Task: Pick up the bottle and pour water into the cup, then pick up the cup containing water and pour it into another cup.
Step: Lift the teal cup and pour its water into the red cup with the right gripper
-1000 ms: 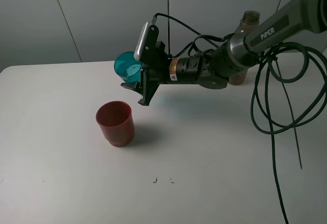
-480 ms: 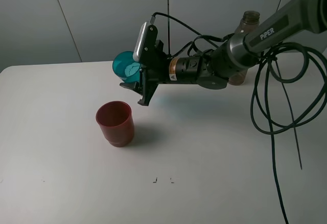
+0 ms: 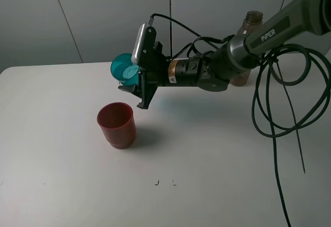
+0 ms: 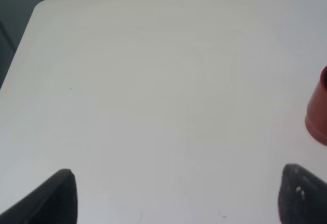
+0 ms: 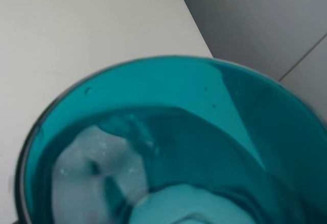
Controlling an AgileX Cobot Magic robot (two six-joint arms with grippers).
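Note:
My right gripper is shut on the teal cup and holds it tipped on its side, mouth to the left, above and a little behind the red cup. The red cup stands upright on the white table. The right wrist view is filled by the teal cup with water inside. The smoky bottle stands at the back right, mostly hidden behind the right arm. My left gripper is open over bare table, only its fingertips showing, with the red cup's edge off to one side.
Black cables hang in loops from the right arm over the table's right side. A grey wall stands behind the table. Two small dark marks lie on the table near the front.
The right gripper has shifted slightly left with the teal cup, tipping it a bit more. The red cup and bottle have not moved.

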